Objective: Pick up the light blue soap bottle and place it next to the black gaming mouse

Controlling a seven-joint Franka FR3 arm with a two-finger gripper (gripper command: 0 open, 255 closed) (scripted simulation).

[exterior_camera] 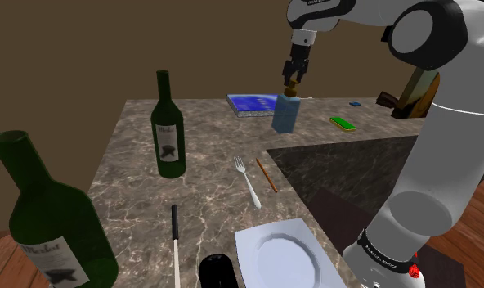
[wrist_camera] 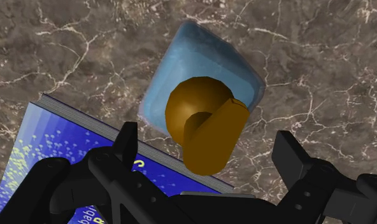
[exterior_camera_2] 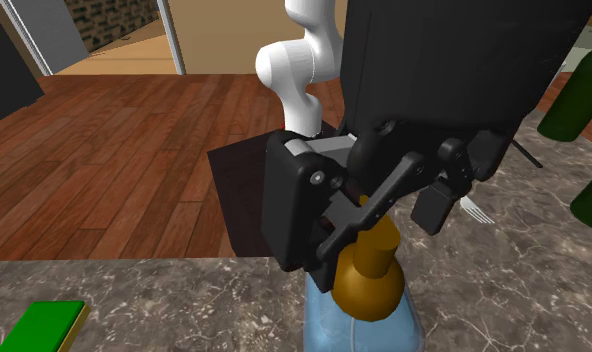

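Your claw is wide open, with one finger on each side of the brown pump of the light blue soap bottle. There is a gap on both sides, so it holds nothing. The bottle is upright, just beside the blue book on the marble table.

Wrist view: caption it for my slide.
Open gripper straddles the brown pump of a light blue soap bottle beside a blue book.
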